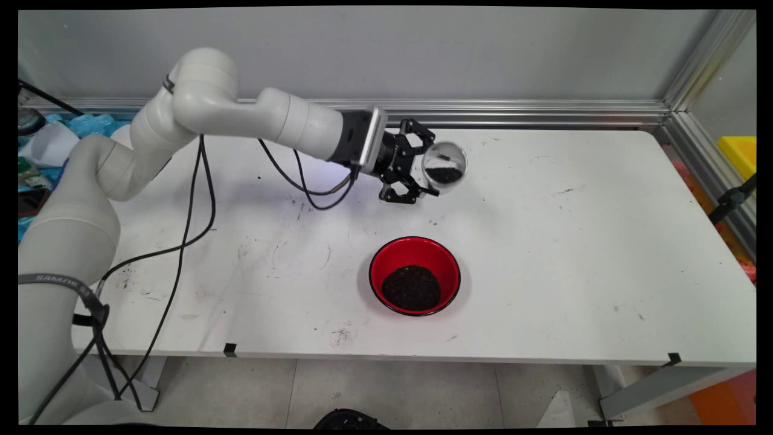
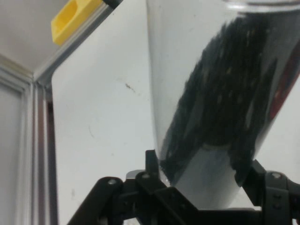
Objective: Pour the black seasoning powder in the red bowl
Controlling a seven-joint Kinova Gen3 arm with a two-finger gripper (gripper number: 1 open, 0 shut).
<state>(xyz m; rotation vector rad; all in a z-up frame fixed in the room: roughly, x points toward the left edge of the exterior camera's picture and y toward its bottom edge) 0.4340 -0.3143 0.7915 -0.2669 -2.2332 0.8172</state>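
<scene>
— White surface under a grey wall, scuffed and speckled; what's on its left?

— Black cables hanging from the arm, which reaches across from that side to mid-table.

— And the jaws?

— The gripper is turned sideways, its jaws closed on a clear plastic cup held above the far half of the surface. From the hand camera the cup sits clamped between both fingers, tilted, with dark granules heaped along its lower wall.

— Anything below it?

— A red bowl stands nearer the front edge, apart from the cup, with a mound of the same dark granules inside.

— Further right?

— A yellow block beyond the aluminium frame.
</scene>
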